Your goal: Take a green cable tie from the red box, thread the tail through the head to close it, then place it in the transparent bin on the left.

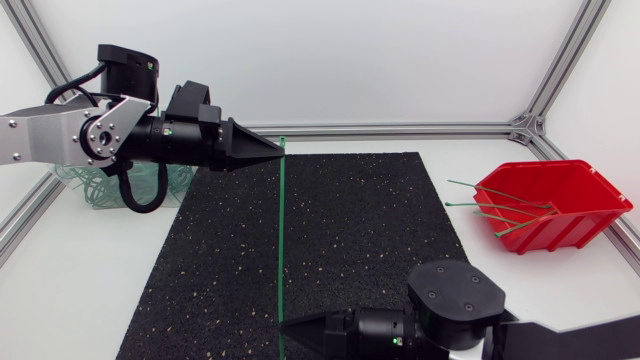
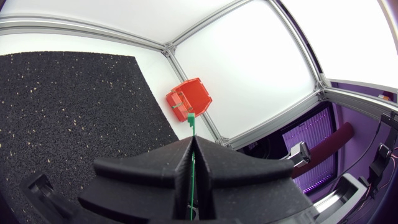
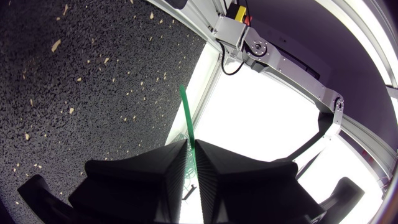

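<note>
Two grippers are sharing one green cable tie [image 1: 282,240] in the head view. The tie is stretching straight across the black mat [image 1: 380,230], from the left gripper [image 1: 278,150] at the mat's far edge to the right gripper [image 1: 283,328] at its near edge. Only this view is showing the tie's full run and both holds at once. The red box [image 1: 560,215] is sitting off the mat on the right with loose green ties [image 1: 495,212] poking over its rim. The transparent bin [image 1: 85,185] is standing behind the left arm, green strands showing inside it.

From the left wrist view, the broad black fingers [image 2: 155,177] are pressing together on the tie [image 2: 192,165], leaving only a thin slit. A short, thicker end is sticking out ahead of the tips, and the red box [image 2: 189,98] is lying far ahead, past the mat's corner.

From the right wrist view, the fingers [image 3: 152,171] are likewise pinching the tie [image 3: 188,121] from both sides. The strip is rising ahead of the tips over the mat's edge [image 3: 93,74], which this closer look is showing as speckled.
</note>
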### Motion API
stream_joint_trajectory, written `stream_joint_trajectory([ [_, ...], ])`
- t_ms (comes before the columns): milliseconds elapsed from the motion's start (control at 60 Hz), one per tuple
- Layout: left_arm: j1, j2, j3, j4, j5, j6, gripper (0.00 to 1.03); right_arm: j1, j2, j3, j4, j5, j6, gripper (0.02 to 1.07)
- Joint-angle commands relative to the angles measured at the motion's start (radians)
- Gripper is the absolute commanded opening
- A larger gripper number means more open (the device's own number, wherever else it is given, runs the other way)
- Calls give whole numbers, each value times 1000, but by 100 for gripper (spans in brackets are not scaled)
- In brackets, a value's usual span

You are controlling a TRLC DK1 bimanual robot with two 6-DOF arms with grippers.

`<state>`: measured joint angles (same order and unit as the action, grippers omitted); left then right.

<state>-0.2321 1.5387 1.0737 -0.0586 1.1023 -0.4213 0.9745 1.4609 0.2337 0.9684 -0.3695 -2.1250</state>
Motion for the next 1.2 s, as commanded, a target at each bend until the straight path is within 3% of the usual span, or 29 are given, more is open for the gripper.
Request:
stream_joint_trajectory([
  [0,-6,-2,12,3,7,-1,4,12,9,-5,6,3,-24,18],
  [400,-7,-2,9,5,7,-1,4,20,16,23,1,0,-26,18],
  [617,-7,-2,8,6,8,-1,4,21,26,27,1,1,-27,7],
  [833,-1,-3,-1,14,7,7,4,23,59,39,0,44,-10,7],
  [1183,13,-34,-38,23,8,10,4,66,49,88,-23,236,563,7],
])
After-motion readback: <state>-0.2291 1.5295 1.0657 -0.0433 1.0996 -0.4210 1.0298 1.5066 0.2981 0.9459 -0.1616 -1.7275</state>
